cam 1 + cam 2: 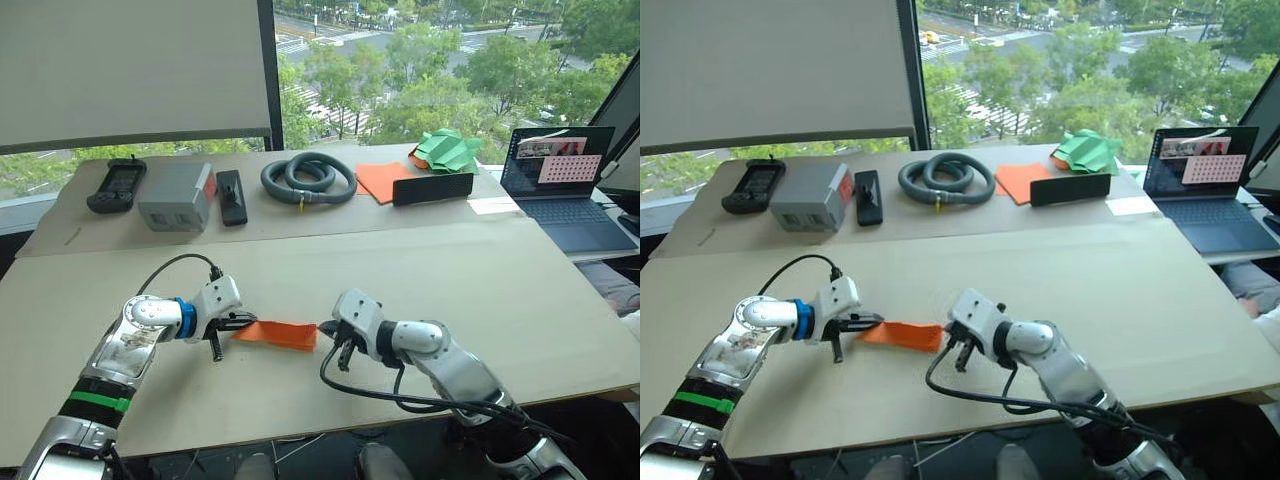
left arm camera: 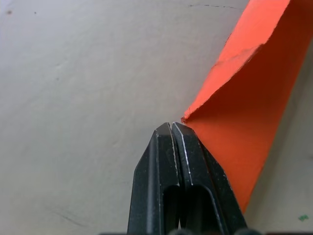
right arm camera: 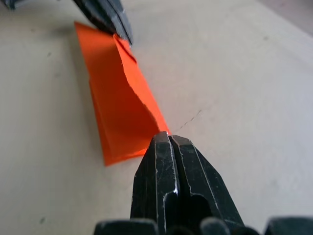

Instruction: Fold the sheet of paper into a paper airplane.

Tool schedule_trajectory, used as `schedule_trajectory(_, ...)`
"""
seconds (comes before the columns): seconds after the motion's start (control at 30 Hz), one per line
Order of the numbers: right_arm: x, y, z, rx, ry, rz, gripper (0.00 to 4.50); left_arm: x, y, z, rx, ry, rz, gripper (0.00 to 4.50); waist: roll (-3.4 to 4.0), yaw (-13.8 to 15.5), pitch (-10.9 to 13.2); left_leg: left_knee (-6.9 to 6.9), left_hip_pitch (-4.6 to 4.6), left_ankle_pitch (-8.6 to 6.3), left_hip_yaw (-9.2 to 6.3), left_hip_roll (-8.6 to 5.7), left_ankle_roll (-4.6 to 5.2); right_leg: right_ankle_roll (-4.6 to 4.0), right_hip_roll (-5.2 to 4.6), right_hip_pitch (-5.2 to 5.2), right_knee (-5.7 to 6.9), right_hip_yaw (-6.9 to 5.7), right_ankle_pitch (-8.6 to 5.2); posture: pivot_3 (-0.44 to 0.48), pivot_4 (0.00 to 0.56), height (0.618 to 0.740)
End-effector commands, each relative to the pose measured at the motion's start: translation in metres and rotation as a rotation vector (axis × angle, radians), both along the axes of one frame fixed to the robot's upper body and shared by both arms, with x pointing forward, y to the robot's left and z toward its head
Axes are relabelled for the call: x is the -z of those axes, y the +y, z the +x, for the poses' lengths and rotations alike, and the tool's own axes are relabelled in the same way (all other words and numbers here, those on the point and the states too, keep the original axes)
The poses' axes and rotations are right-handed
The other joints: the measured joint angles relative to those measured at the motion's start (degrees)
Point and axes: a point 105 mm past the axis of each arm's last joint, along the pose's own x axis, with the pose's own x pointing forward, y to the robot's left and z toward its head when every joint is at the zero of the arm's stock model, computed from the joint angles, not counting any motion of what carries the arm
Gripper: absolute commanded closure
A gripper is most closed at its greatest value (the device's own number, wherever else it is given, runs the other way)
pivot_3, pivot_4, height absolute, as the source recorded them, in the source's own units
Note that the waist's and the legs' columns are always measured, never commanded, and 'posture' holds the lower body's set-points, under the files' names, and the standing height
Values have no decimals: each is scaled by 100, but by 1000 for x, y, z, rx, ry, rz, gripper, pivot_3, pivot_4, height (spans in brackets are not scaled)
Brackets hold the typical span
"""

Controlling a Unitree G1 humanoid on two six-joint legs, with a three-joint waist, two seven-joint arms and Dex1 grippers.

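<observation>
Table (image 1: 520, 300): pale surface, carries everything. Sheet of paper (image 1: 278, 335): orange, folded into a narrow strip with one layer standing up along the crease, lying near the front edge between the two tools. Left tool (image 1: 240, 322): fingers pressed together, pinching the strip's left corner. Right tool (image 1: 326, 328): fingers pressed together, pinching the strip's right corner at the fold.

Daylit window (image 1: 420, 60) with half-lowered blind (image 1: 135, 65) behind two tan tables (image 1: 560, 300).
</observation>
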Motion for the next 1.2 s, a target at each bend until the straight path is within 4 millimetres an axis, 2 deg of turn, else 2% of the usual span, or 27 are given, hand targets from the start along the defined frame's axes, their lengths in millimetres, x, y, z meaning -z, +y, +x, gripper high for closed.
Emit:
schedule_trajectory(0.03, -36, 3, 0, 32, -58, 150, 4440, -41, -2, 2, -113, -65, -202, 4414, -17, 26, 10, 0, 1, 2, -1, 0, 3, -1, 3, -2, 14, 2, 2, 0, 150, 714)
schedule_trajectory(0.1, -39, -1, 4, 85, -49, 185, 4440, -61, -2, 2, -196, -98, -350, 4414, -32, 78, 19, -3, 0, -1, -3, 4, 6, -5, 10, -9, 32, 3, 0, 0, 150, 714)
schedule_trajectory(0.17, -36, -2, 3, 96, -42, 180, 4440, -68, 3, -3, -268, -102, -435, 4414, -34, 107, 21, -3, 4, -3, -9, 8, 4, -8, 15, -15, 29, 2, -2, 0, 150, 714)
schedule_trajectory(0.33, -22, 6, -14, 28, -32, 122, 4440, -60, 4, -24, -320, -58, -485, 4414, -29, 94, 34, 2, 9, -26, -4, -3, -34, -7, -3, -4, -8, 2, -2, 0, 150, 713)
schedule_trajectory(0.37, -20, 8, -16, 15, -28, 118, 4440, -57, 2, -26, -324, -48, -488, 4414, -8, 79, 78, 2, 8, -27, -4, -3, -35, -7, -4, -4, -17, 3, -2, 0, 150, 713)
schedule_trajectory(0.4, -19, 9, -18, 4, -27, 113, 4440, -54, 2, -29, -326, -34, -491, 4414, 6, 23, 108, -2, -34, -24, -107, -45, -31, -5, -56, 111, -47, -94, -1, 0, 150, 712)
schedule_trajectory(0.5, -17, 9, -21, -7, -26, 101, 4440, -49, 2, -34, -331, -17, -496, 4414, 75, -11, 180, -8, -34, -24, -431, -238, -31, 22, -299, 258, -50, -477, -22, 0, 150, 710)
schedule_trajectory(0.53, -19, 8, -21, -2, -22, 118, 4440, -50, 2, -36, -330, -15, -499, 4414, 124, -12, 206, -11, -61, -23, -520, -298, -31, 31, -347, 275, -48, -557, -30, 0, 150, 710)
schedule_trajectory(0.57, -21, 7, -21, 1, -18, 132, 4440, -50, 2, -37, -329, -14, -501, 4414, 128, 82, 209, -7, -89, -21, -584, -314, -29, 29, -361, 222, -39, -602, -51, 0, 150, 710)
schedule_trajectory(0.67, -32, 3, -20, 17, -39, 176, 4440, -52, 3, -41, -323, -11, -511, 4414, 137, 228, 218, -7, -154, -16, -570, -281, -38, 10, -324, 167, -42, -617, -31, 0, 150, 710)
schedule_trajectory(0.87, -42, -18, -9, 118, -89, 177, 4440, -67, 1, -44, -287, -28, -541, 4414, 133, 219, 215, -5, -149, -16, -570, -281, -40, 8, -322, 168, -49, -620, -28, 0, 150, 710)
schedule_trajectory(0.97, -49, -34, -1, 189, -128, 169, 4440, -81, -2, -43, -269, -52, -567, 4414, 128, 220, 213, -2, -147, -14, -570, -282, -42, 9, -322, 172, -47, -620, -28, 0, 150, 710)
schedule_trajectory(1.1, -58, -43, -3, 207, -148, 190, 4440, -98, -3, -42, -251, -74, -592, 4414, 126, 214, 210, -1, -137, -8, -569, -282, -44, 14, -321, 183, -43, -620, -25, 0, 150, 710)
schedule_trajectory(1.2, -59, -47, -5, 203, -146, 203, 4440, -101, -3, -42, -254, -69, -615, 4414, 126, 197, 209, -1, -119, -6, -569, -282, -41, 14, -321, 193, -43, -617, -25, 0, 150, 710)
